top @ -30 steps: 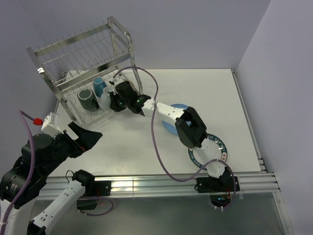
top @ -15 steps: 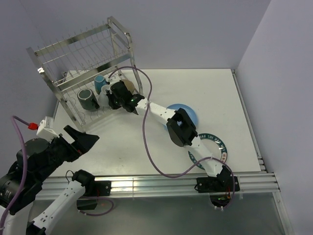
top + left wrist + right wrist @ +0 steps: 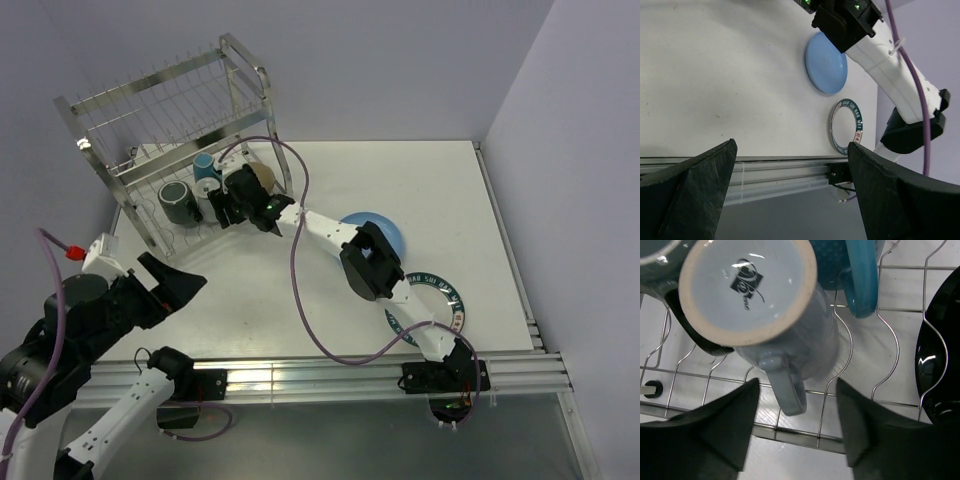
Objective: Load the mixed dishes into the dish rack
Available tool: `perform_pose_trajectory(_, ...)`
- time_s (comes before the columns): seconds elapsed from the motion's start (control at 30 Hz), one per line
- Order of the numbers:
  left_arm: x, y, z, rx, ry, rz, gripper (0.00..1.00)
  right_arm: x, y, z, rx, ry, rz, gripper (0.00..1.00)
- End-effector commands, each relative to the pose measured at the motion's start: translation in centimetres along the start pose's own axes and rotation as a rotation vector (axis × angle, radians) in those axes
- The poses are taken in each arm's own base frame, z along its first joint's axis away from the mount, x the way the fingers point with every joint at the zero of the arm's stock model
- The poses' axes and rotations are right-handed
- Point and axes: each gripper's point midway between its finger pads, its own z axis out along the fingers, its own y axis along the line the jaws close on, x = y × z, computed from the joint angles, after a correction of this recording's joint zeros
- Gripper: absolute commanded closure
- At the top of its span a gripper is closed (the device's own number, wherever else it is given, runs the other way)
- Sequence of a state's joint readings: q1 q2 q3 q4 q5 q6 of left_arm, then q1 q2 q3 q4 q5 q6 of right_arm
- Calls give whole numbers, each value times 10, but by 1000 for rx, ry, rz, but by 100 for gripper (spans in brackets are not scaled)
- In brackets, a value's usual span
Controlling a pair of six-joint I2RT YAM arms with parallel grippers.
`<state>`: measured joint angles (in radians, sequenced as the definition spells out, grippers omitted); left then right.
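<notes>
Hovering over the near left edge of the surface (image 3: 400,180), the left pincer (image 3: 792,147) gapes wide and holds nothing. Farther out the white plate with dark lettered rim (image 3: 846,127) lies flat, then the light-blue plate (image 3: 826,62). Farthest, the right pincer (image 3: 797,390) stands with its jaws parted on either side of the pale cup's (image 3: 747,285) handle without touching it. The cup rests on the dish rack's (image 3: 150,110) wavy lower shelf among the blue mug (image 3: 860,275), dark mug (image 3: 178,200) and black-and-tan bowl (image 3: 940,365).
</notes>
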<state>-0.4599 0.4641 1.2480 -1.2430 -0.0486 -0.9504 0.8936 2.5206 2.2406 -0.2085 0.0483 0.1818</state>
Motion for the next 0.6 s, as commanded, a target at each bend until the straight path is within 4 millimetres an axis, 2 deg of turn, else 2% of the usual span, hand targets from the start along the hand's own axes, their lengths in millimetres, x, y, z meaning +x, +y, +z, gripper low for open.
perform_pose_trajectory(0.0,0,-10,13,-7,52,51,1,-55,17,-30,-15,-137,-6,27)
perform_pose_trajectory(0.03,0,-12,16,-3,57,58,1,-64,21,-38,-23,-153,-6,26)
perform_pose_trajectory(0.1,2,-13,24,-16,87,68,1,-66,21,-44,-23,-151,2,25)
perform_pose_trajectory(0.13,2,-15,27,-17,93,73,1,-78,23,-56,-27,-174,9,25)
perform_pose_trajectory(0.2,2,-16,35,-34,115,90,1,-77,21,-65,-22,-175,20,25)
perform_pose_trajectory(0.23,2,-17,37,-35,120,97,1,-94,23,-82,-30,-211,32,25)
perform_pose_trajectory(0.27,0,-20,40,-29,120,109,1,-88,20,-86,-29,-205,35,25)
perform_pose_trajectory(0.3,-1,-21,46,-43,132,114,1,-105,21,-105,-33,-241,43,25)
perform_pose_trajectory(0.33,0,-23,49,-42,140,119,1,-107,21,-113,-33,-248,53,25)
perform_pose_trajectory(0.4,0,-26,62,-45,165,142,1,-96,5,-125,41,-220,72,24)
perform_pose_trajectory(0.47,6,-30,77,-34,210,167,1,-85,-21,-151,141,-177,113,25)
perform_pose_trajectory(0.5,11,-29,89,-49,250,172,1,-97,-40,-179,223,-214,144,24)
perform_pose_trajectory(0.53,17,-26,98,-56,279,175,1,-89,-54,-191,271,-204,189,24)
perform_pose_trajectory(0.57,22,-30,105,-38,306,182,1,-53,-74,-199,334,-126,194,24)
